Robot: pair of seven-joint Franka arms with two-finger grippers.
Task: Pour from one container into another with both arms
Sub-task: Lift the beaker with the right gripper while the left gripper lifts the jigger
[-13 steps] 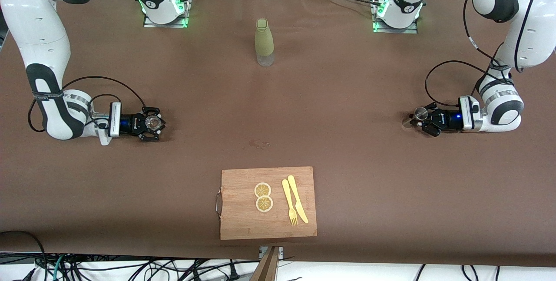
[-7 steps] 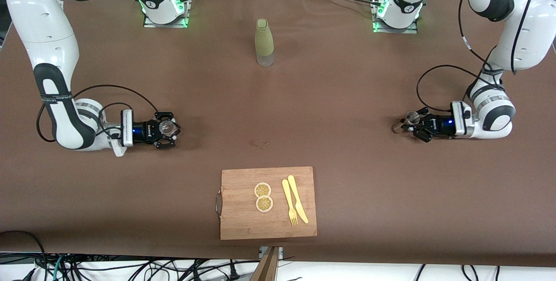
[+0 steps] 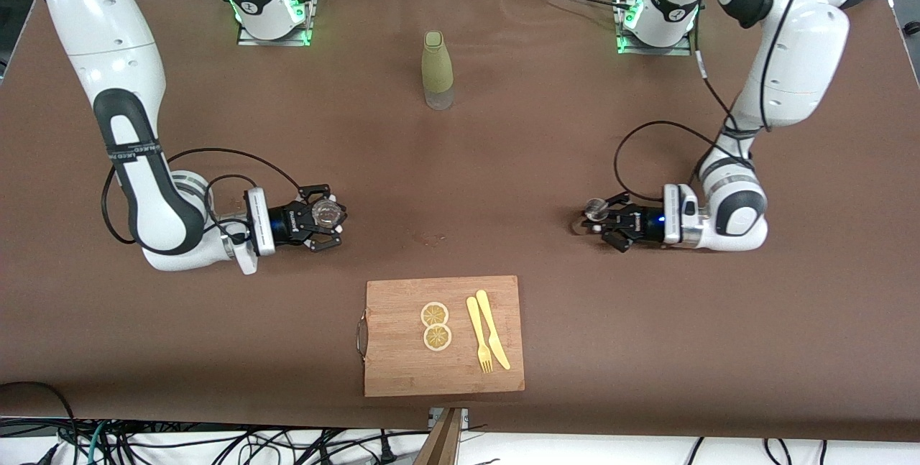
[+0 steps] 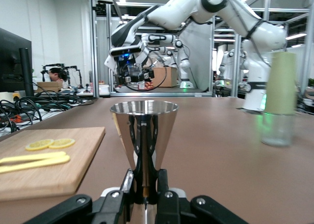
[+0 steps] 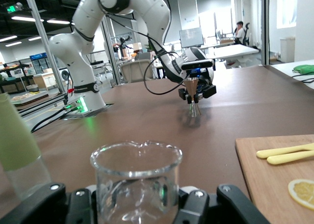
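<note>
Carry step, judged: left gripper (image 3: 599,219) jaws clenched on shiny metal cone-shaped jigger (image 4: 143,135), right gripper (image 3: 328,219) jaws clenched on clear glass beaker (image 5: 136,177), both low over brown tabletop (image 3: 503,163); next, bring them together and tip

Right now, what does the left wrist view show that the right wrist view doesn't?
Only the left wrist view shows the left gripper shut on the metal jigger close up, with both lemon slices. Only the right wrist view shows the right gripper shut on the glass beaker close up. Both show the cutting board, the yellow cutlery, the green bottle and the other arm's gripper farther off.
</note>
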